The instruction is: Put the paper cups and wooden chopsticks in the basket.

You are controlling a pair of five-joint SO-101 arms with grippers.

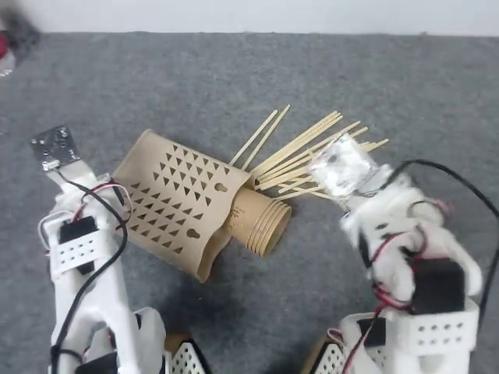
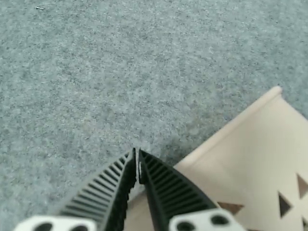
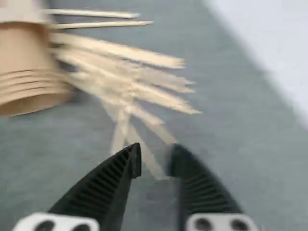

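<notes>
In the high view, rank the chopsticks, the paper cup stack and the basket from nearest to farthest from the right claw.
1. Wooden chopsticks: fanned out on the table directly in front of the right claw.
2. Paper cups: a stack lying on its side, just past the chopsticks toward the table's middle.
3. Basket: tipped on its side, farthest, left of the cups.

surface: grey felt-like mat [image 1: 234, 78] | far edge: pale white strip [image 1: 273, 15] | light: even, soft
</notes>
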